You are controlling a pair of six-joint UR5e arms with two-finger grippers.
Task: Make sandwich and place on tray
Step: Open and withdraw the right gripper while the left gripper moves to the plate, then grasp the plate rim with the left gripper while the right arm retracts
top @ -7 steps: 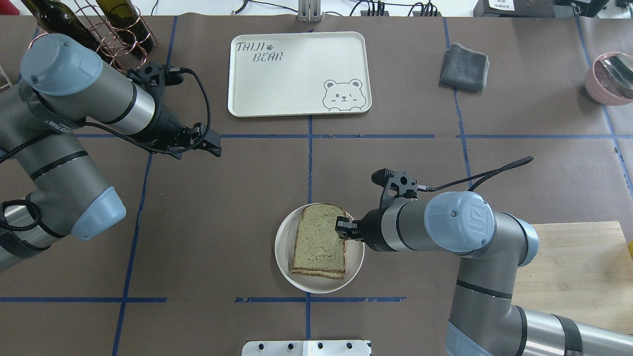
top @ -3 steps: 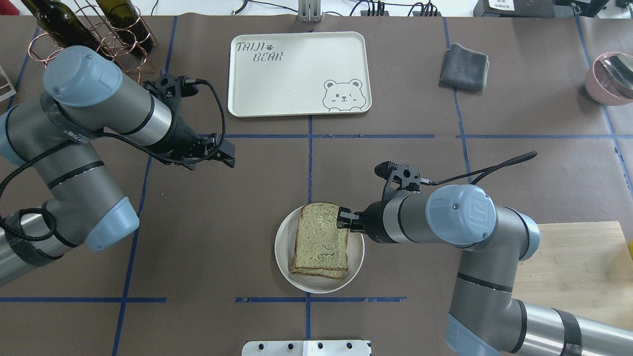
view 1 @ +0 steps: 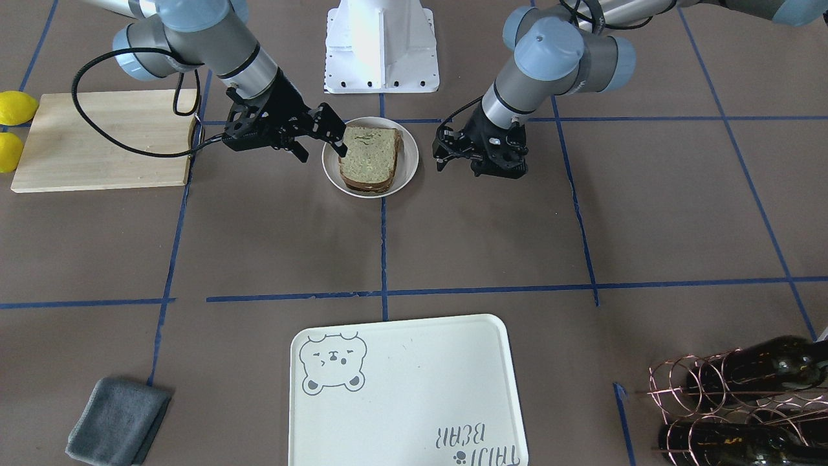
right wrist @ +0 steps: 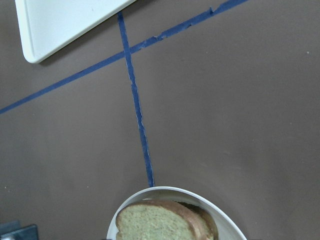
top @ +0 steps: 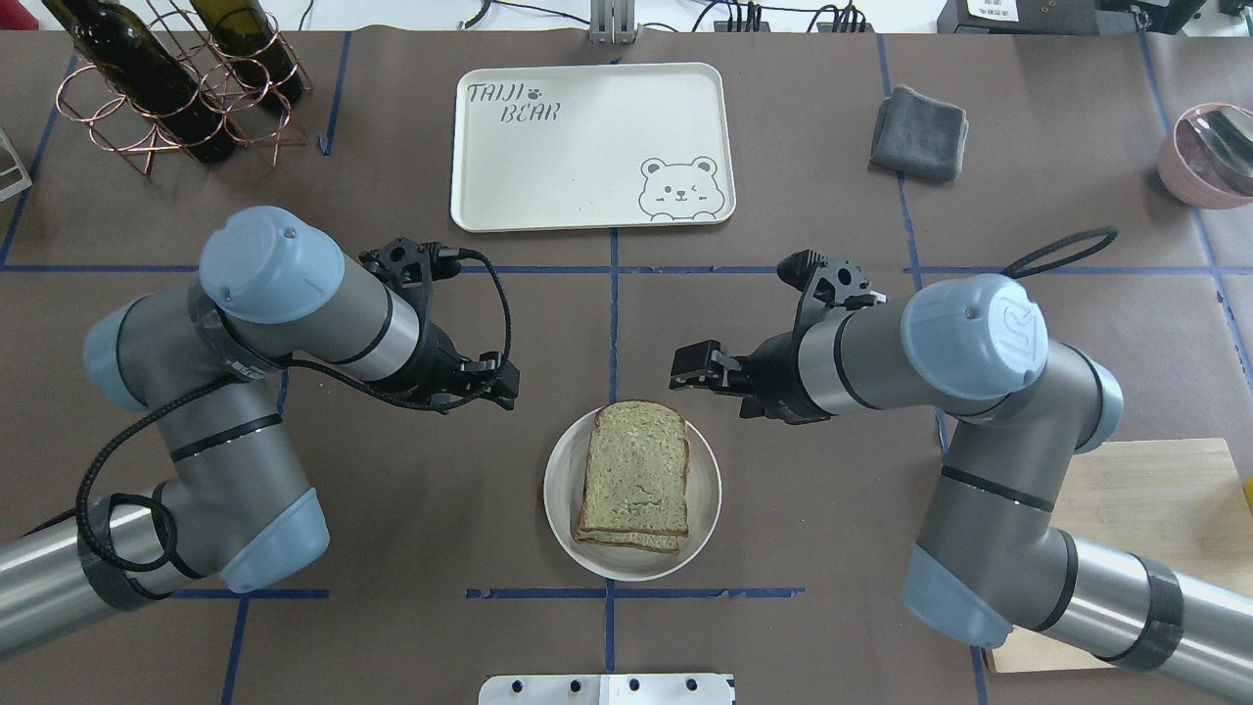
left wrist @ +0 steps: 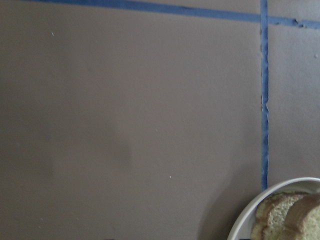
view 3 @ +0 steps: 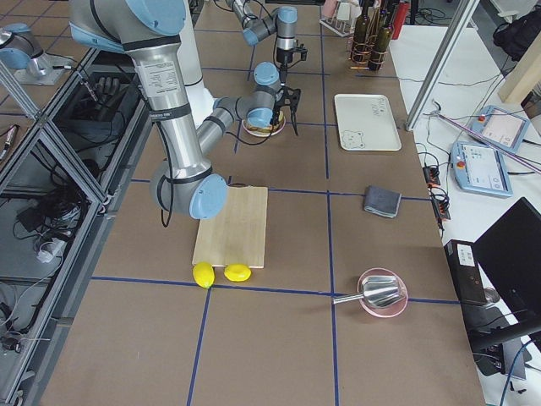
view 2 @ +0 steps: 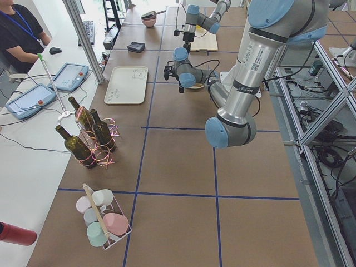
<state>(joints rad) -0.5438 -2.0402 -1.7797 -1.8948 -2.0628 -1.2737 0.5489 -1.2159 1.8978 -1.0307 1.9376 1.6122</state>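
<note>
sandwich [top: 634, 475] on its white plate [top: 560, 504] lies just robot-ward of my right claw [top: 683, 364], the nearer one, spread and empty; left claw [top: 504, 388] i cannot tell.

Robotics lab: 2 robot arms [top: 284, 304] over a brown paper-covered tabletop [top: 392, 490] gridded with blue tape [top: 614, 323], aluminium frame post [view 2: 83, 40], teach pendant [view 2: 70, 76], seated operator [view 2: 19, 30], power cables [top: 744, 15].
</note>
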